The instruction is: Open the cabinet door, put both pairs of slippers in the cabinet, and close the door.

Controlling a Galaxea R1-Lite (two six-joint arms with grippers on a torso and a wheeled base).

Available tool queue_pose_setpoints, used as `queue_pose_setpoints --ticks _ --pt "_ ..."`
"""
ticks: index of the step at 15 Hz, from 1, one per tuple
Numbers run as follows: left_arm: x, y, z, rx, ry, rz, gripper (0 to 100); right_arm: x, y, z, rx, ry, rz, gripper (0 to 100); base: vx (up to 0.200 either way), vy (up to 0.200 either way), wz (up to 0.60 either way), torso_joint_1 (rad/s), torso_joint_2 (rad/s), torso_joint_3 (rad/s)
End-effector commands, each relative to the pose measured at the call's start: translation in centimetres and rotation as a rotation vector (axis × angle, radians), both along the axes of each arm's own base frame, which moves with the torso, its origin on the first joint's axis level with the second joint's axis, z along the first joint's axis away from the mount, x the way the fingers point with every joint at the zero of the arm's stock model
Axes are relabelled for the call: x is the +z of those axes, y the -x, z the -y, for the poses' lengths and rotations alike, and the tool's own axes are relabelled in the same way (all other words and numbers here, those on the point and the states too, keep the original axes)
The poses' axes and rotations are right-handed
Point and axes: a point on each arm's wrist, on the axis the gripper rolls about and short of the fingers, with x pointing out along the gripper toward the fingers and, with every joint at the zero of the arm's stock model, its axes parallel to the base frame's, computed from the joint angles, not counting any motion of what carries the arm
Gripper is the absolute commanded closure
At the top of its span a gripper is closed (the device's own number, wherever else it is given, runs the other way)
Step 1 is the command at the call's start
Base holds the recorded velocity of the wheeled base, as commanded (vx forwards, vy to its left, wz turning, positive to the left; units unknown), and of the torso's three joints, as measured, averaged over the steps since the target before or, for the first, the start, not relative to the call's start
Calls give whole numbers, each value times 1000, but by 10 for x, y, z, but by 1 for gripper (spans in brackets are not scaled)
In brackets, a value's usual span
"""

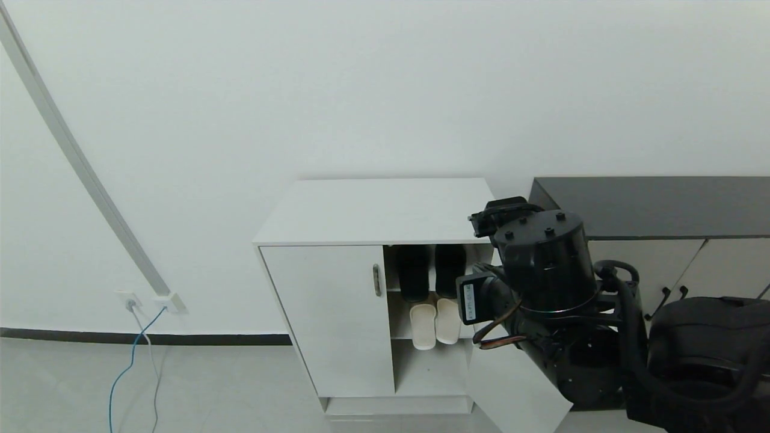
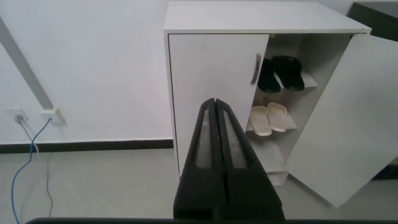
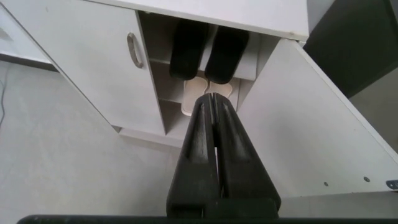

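Note:
The white cabinet (image 1: 373,210) has its left door (image 1: 331,313) closed and its right door (image 1: 517,391) swung out toward me. Inside, a black pair of slippers (image 1: 432,270) lies on the upper shelf and a white pair (image 1: 435,322) on the shelf below. My left gripper (image 2: 214,101) is shut with nothing in it, held back from the cabinet facing the closed door. My right gripper (image 3: 211,95) is shut and empty, in front of the opening, pointing at the black slippers (image 3: 208,53) and white slippers (image 3: 191,99), beside the open door (image 3: 311,124).
A low grey-topped unit (image 1: 649,204) stands right of the cabinet, just behind the open door. A wall socket (image 1: 129,297) with a blue cable (image 1: 123,373) sits at the left above the bare floor. The closed door's handle (image 1: 377,280) is at its inner edge.

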Motion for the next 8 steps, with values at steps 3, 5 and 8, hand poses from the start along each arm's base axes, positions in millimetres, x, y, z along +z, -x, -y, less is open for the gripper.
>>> queue_pose_setpoints --ticks 3,5,8 --pt "0 0 0 0 0 -1 100 1 0 2 -2 -1 4 100 0 0 -400 3 3 0" --pt "0 0 0 0 0 -1 100 2 0 2 -2 0 4 100 0 0 -600 5 2 -5" --pt "0 0 0 0 -1 -1 100 2 -2 4 -8 0 4 100 0 0 -600 7 -4 -1"
